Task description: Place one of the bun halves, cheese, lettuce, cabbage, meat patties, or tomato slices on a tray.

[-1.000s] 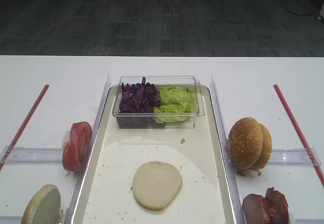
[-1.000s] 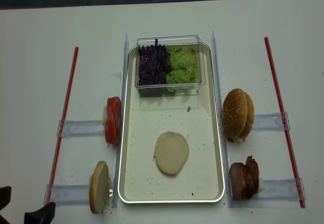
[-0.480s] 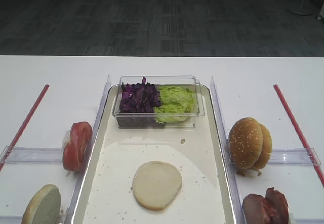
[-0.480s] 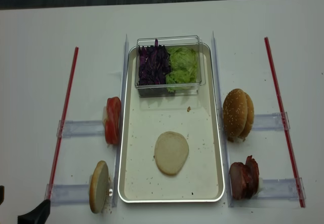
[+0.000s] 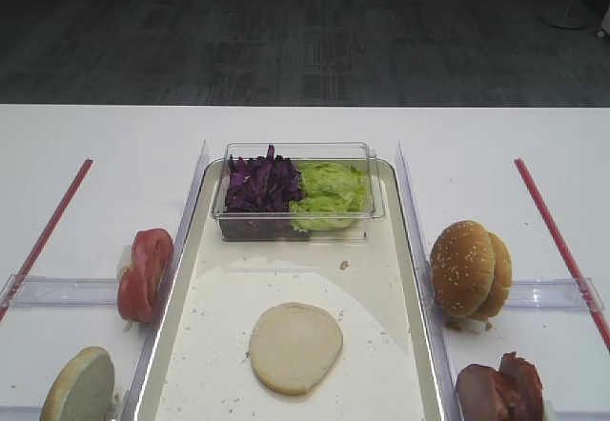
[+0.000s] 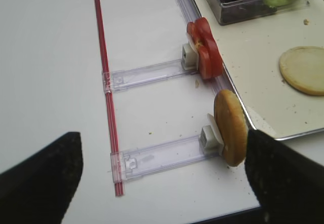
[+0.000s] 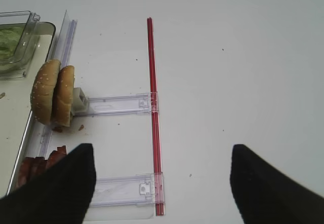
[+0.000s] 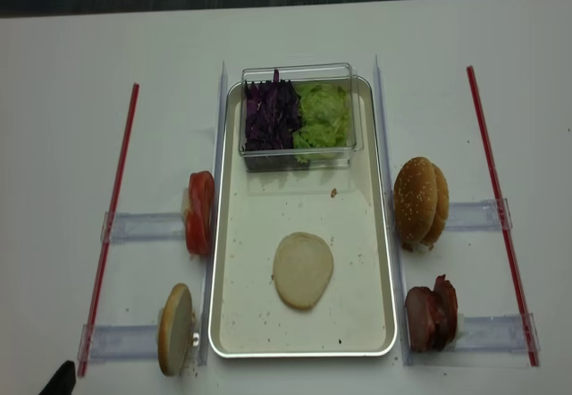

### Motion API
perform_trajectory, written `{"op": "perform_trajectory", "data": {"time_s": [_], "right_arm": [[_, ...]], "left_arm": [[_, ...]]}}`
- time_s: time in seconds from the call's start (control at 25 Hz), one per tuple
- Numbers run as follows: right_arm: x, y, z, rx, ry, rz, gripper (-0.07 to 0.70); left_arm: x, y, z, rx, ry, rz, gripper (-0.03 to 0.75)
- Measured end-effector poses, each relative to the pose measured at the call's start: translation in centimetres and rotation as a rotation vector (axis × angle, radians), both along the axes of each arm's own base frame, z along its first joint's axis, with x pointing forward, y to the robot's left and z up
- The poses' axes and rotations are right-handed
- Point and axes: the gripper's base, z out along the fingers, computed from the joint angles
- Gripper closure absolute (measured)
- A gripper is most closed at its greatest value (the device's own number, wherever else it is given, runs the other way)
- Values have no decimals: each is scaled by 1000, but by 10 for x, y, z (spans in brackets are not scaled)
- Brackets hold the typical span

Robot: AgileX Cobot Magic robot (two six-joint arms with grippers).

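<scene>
bun half (image 8: 303,269): flat on tray (image 8: 234,323), near end
left gripper (image 6: 157,178): wide, empty
right gripper (image 7: 162,183): wide, empty

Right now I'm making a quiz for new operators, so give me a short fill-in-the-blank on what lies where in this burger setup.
1. The bun half lying flat on the tray shows its ____ face up.
2. In the clear tub, the purple cabbage sits to the ____ of the lettuce in the overhead view.
3. The tomato slices stand on edge outside the tray's ____ rim.

Missing words: cut; left; left
</scene>
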Motion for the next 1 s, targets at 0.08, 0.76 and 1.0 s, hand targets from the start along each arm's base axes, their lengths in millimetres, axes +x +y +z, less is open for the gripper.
{"op": "perform_trajectory", "data": {"time_s": [0.08, 0.76, 1.0], "right_arm": [[0, 0, 0, 0, 0, 0, 61], [0, 0, 0, 0, 0, 0, 61], [0, 0, 0, 0, 0, 0, 61]], "left_arm": [[0, 0, 0, 0, 0, 0, 117], [0, 0, 0, 0, 0, 0, 117], [0, 0, 0, 0, 0, 0, 117]]}}
